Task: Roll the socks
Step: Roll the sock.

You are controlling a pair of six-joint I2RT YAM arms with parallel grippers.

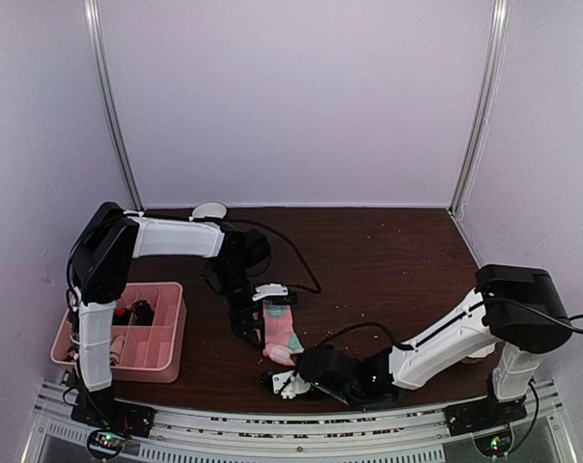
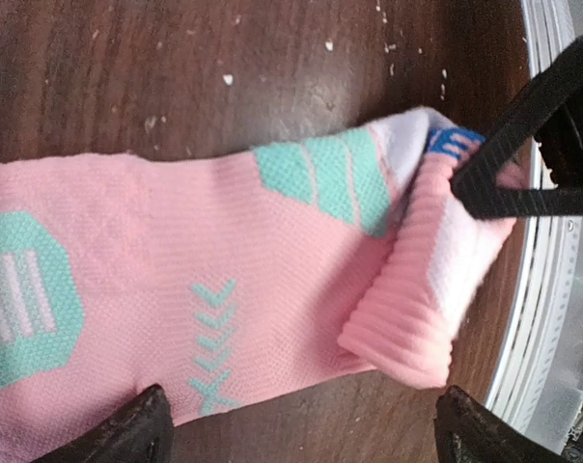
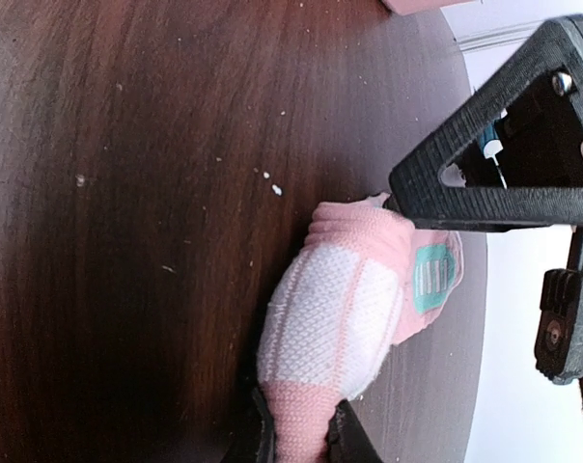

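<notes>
Pink sock [image 1: 280, 336] lies flat on the table [image 1: 398, 251], near the front edge, between the 2 arms. Its long axis runs from the front edge toward the back wall. In the left wrist view it crosses the frame left to right.

- Near end: the ribbed cuff is doubled over into 1 thick fold [image 2: 407, 318], apparently the start of the roll.
- Right end effector [image 3: 301, 439]: nearly closed, fingers pinching that fold from the front edge. It is the nearer arm to the working end.
- Left end effector [image 2: 306, 429]: fingers spread wide, holding nothing, above the flat mid-length just behind the fold. Cannot tell whether a fingertip presses the fabric.
- Pink tray [image 1: 171, 333] sits well apart on the left.

Judgement: the unrolled length lies away from the right end effector, toward the left one, so the roll must travel along the long axis toward the back.
</notes>
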